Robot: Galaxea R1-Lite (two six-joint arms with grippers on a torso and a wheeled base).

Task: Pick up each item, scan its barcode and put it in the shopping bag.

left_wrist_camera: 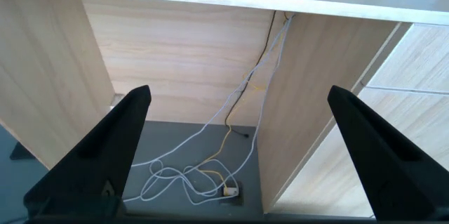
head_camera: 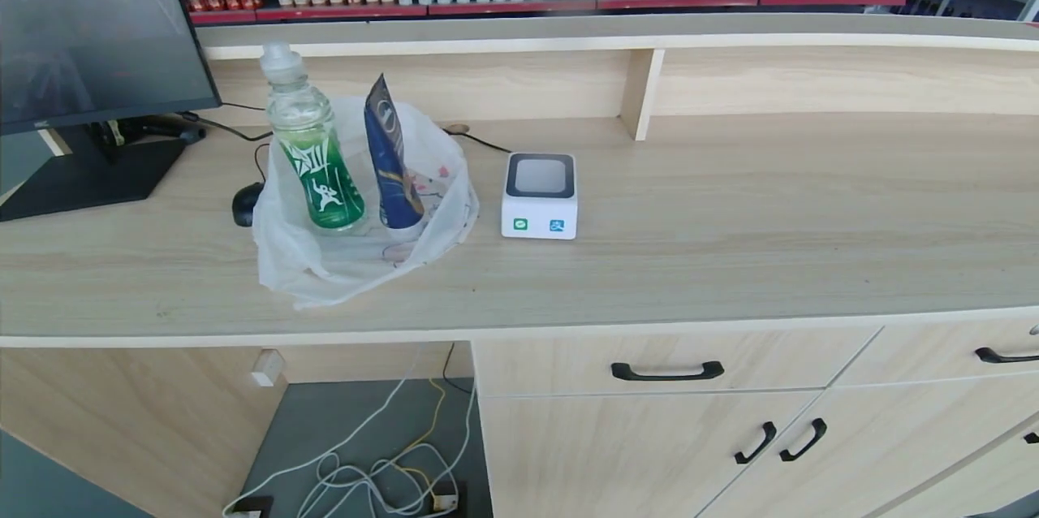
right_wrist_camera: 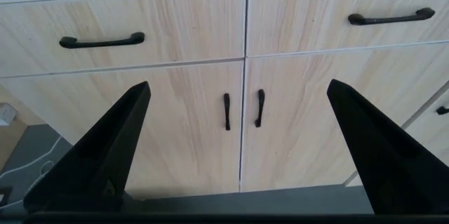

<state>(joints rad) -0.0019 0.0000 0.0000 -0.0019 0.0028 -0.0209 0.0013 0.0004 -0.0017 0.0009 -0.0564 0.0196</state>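
A white plastic shopping bag (head_camera: 325, 258) sits on the wooden counter (head_camera: 730, 242), left of centre. Upright inside it are a clear bottle with a green label (head_camera: 312, 148) and a dark blue pouch (head_camera: 391, 161). A white barcode scanner box (head_camera: 540, 195) with a grey window stands just right of the bag. My left gripper (left_wrist_camera: 235, 150) hangs open below the counter, facing the recess with cables. My right gripper (right_wrist_camera: 238, 147) is open too, low in front of the cabinet doors (right_wrist_camera: 238, 122).
A monitor (head_camera: 89, 23) on a black stand fills the counter's back left, with a black mouse (head_camera: 246, 204) and cables beside the bag. A raised shelf (head_camera: 617, 43) runs along the counter's back. Drawers with black handles (head_camera: 666, 372) lie under the counter at right.
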